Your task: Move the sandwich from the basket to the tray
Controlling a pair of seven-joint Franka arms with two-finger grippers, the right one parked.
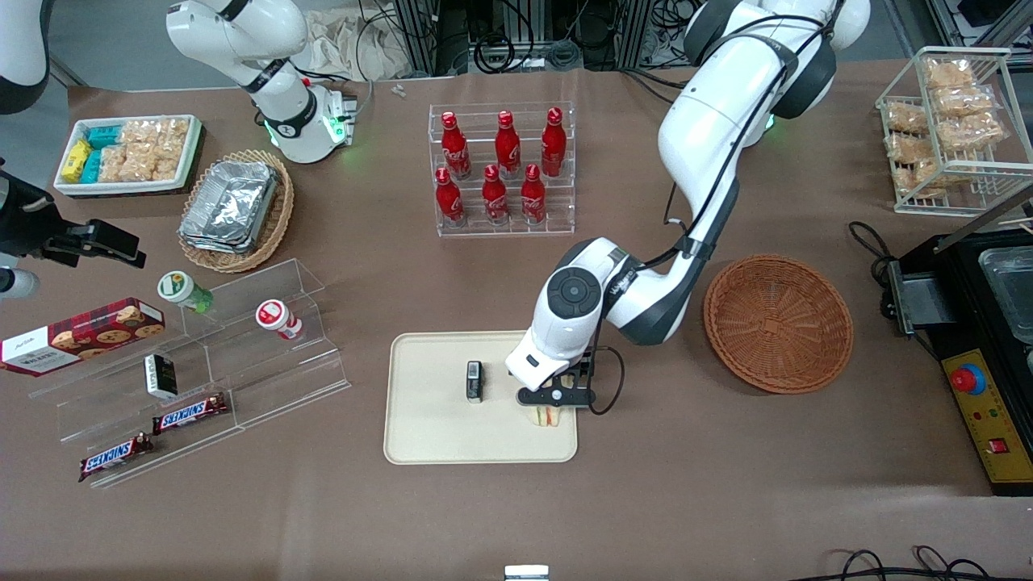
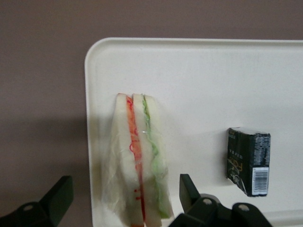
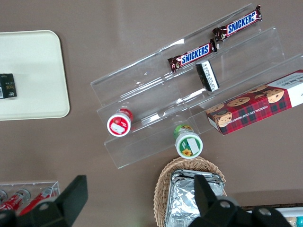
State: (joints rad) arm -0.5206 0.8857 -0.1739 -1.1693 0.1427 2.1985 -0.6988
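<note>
Left wrist view: the sandwich (image 2: pixel 138 161) stands on the tray (image 2: pixel 199 80) close to the rim, cut edge up, orange-red and green layers plain to see. My gripper (image 2: pixel 125 198) is already above it, clear of the bread, with its fingers spread wide. I see no contact on either side, so I read this as just after the release, sandwich already set down.

From the front camera, the gripper (image 1: pixel 557 395) is already raised off the tray (image 1: pixel 428 440), and the sandwich (image 1: pixel 547 415) shows just under it, at about 3 o'clock from the small dark packet (image 1: pixel 474 381) lying on the same tray. The basket (image 1: pixel 778 323) sits at roughly 2 o'clock from the tray, toward the working arm's end of the table, and looks empty.

My judgement: placement is essentially done. The next move calls for a move away, staying clear above the bread so neither finger clips the wedge and tips it over. The sandwich stands near the tray's edge, so any sideways drag could push it off.
</note>
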